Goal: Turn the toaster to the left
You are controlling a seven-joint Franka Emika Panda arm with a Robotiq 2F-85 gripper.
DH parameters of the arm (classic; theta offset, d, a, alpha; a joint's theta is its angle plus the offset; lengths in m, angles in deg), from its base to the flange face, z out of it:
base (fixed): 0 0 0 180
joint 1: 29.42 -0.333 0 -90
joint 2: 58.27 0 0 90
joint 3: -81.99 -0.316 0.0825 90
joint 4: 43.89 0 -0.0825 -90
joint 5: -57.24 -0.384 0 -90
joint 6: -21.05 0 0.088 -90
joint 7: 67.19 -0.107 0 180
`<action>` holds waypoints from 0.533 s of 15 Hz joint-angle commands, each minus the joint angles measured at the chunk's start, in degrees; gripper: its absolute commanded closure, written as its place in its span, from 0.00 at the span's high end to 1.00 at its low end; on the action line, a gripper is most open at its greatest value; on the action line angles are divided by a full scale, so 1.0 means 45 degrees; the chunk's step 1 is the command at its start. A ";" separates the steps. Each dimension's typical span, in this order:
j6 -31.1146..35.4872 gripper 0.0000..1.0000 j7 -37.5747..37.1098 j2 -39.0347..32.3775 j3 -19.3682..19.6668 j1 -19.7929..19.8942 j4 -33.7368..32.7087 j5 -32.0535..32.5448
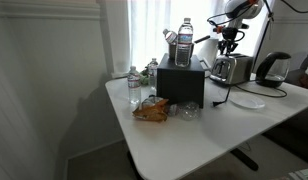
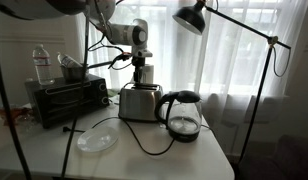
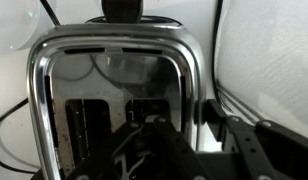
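claw (image 2: 143, 78) right over the toaster (image 2: 140, 103), width cannot be told; kettle (image 2: 181, 114) just beside it, black box (image 2: 66, 98) near, plate (image 2: 97, 140) in front.

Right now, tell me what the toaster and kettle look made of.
Toaster: looks like polished metal, silver, with mirror-like reflections in the wrist view. Kettle: probably a clear glass body, since light shows through; dark lid and handle, maybe plastic.

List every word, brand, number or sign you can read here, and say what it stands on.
No text can be read in any view.
Water bottle: the label band is too small and blurred to read.
Toaster: the wrist view shows bare shiny metal with no lettering.
Black box: any marks on the front are too small to read.
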 commanded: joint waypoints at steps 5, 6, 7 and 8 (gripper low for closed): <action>-0.2296 0.16 -0.1424 -0.1150 0.0001 -0.0637 -0.3096 0.0507; -0.2542 0.16 -0.1447 -0.1326 -0.0026 -0.0693 -0.3385 0.0538; -0.2788 0.16 -0.1482 -0.1482 -0.0043 -0.0742 -0.3666 0.0564; -0.3055 0.16 -0.1486 -0.1640 -0.0070 -0.0796 -0.3920 0.0584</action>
